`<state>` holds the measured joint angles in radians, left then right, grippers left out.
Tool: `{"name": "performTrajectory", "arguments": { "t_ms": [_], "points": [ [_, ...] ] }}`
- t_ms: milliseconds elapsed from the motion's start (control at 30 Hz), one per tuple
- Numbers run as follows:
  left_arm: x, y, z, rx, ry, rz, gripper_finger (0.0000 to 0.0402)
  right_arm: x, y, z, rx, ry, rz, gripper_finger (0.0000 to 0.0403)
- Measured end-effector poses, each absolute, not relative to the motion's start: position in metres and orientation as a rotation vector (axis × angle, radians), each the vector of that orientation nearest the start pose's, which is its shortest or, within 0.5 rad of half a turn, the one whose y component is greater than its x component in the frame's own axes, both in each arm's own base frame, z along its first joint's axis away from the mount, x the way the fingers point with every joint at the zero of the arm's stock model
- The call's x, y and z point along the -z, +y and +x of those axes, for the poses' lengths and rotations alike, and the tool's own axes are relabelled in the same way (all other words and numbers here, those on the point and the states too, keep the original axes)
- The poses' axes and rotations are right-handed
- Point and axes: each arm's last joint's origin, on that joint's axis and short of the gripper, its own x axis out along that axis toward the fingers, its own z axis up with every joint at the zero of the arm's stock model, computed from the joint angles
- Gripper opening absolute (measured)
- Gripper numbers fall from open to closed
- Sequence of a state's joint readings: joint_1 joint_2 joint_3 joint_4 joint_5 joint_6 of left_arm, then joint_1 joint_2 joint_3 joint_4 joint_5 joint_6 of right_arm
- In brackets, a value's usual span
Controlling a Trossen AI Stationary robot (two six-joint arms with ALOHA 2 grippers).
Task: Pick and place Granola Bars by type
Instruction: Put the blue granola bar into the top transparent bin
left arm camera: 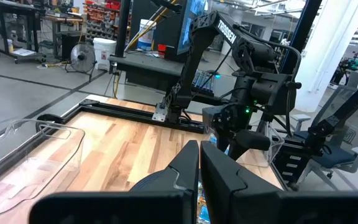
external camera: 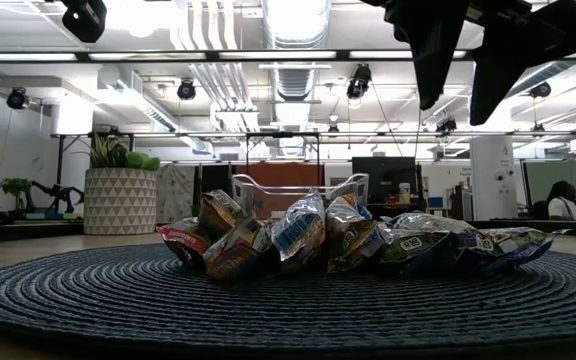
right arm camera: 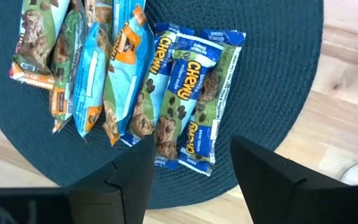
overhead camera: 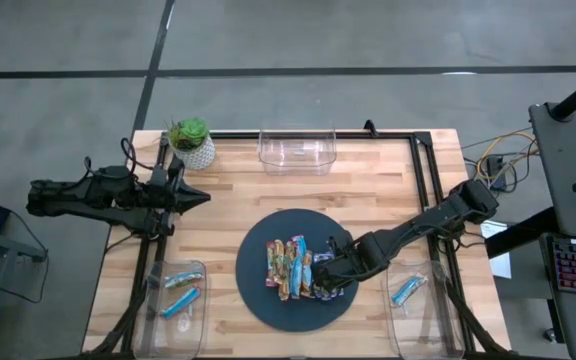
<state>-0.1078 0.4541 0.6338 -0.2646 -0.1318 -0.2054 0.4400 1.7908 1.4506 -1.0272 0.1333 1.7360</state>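
Your right pincer (right arm camera: 191, 177) hangs partly open over the blue-and-green wrapped Chewy granola bars (right arm camera: 188, 102) at the pile's edge on the dark round woven mat (overhead camera: 258, 290), presumably lined up for a grasp. Your left pincer (left arm camera: 199, 168), closed, waits above the pale wooden slatted desk (overhead camera: 238, 190). Clear plastic bins (overhead camera: 173, 300) flank the mat; a workshop lies beyond.

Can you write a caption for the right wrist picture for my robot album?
Open right gripper hovering above the granola bars piled on the dark round mat.
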Motion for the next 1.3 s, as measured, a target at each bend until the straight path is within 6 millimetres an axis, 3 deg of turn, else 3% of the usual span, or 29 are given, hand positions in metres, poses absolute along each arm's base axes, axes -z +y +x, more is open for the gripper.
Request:
{"name": "performTrajectory", "arguments": {
  "t_ms": [1300],
  "points": [
    [-0.3132,-0.0082,0.1107,-0.034,0.089,-0.206,0.0000,-0.2436,0.1457,0.3225,0.854,1.037,1.123,0.0201]
  ]
}}
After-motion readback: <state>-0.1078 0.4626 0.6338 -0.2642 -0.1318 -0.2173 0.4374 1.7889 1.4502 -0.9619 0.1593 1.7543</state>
